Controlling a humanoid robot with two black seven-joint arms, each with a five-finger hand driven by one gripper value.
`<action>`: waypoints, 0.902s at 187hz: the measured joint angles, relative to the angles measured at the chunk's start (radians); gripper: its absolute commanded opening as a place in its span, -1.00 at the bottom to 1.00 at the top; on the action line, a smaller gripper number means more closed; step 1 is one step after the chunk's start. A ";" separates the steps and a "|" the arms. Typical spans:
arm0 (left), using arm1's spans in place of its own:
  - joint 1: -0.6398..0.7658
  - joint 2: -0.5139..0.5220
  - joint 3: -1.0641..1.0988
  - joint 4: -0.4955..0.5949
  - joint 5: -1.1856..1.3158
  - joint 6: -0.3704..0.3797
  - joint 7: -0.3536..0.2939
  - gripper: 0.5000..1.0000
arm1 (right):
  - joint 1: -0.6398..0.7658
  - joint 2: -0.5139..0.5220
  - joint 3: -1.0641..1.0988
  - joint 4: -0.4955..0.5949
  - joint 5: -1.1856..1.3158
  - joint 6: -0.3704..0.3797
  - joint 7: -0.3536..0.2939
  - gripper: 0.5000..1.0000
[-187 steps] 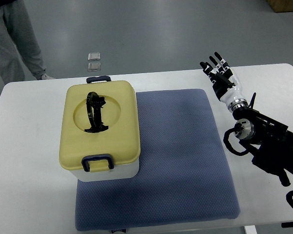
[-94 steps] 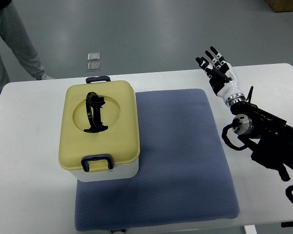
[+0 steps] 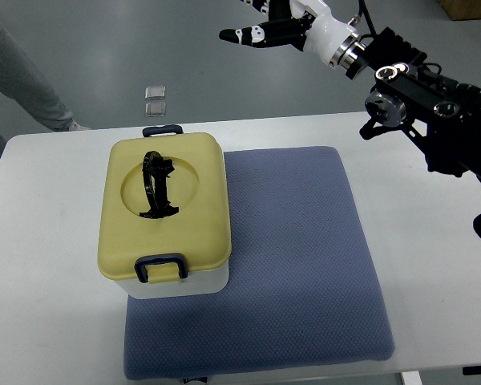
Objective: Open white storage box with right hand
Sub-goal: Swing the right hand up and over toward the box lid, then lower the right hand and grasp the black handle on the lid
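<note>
1. White, flat table (image 3: 48, 321) fills most of the view, and a grey floor (image 3: 104, 48) lies past its far edge.
2. Nearest to us is a soft blue square mat (image 3: 297, 265) on the table. It probably gives the box a soft spot to sit on.
3. On the left edge of the mat stands the white plastic storage box (image 3: 176, 283) with a pale yellow lid (image 3: 164, 204). Part of the box hangs off the mat onto the table.
4. The lid is on. A dark blue clip (image 3: 161, 266) is at the near end and another blue clip (image 3: 161, 129) is at the far end. They look like they keep the lid on tight.
5. A black carry handle (image 3: 156, 186) stands up in a round dip in the lid, so a hand can grasp it.
6. The black right arm (image 3: 429, 100) comes in from the right side, up high.
7. The black and white right hand (image 3: 284, 24) is past the table's far edge, well apart from the box. Its fingers are spread out and it holds nothing. I think it must come down to a clip.
8. Two small grey square tiles (image 3: 155, 100) lie on the floor.
9. A person's grey trouser leg (image 3: 24, 72) is at the far left.
</note>
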 measured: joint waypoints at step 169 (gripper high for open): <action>0.000 0.000 0.000 0.000 0.000 0.000 0.000 1.00 | 0.334 0.151 -0.319 0.136 -0.862 0.014 0.039 0.56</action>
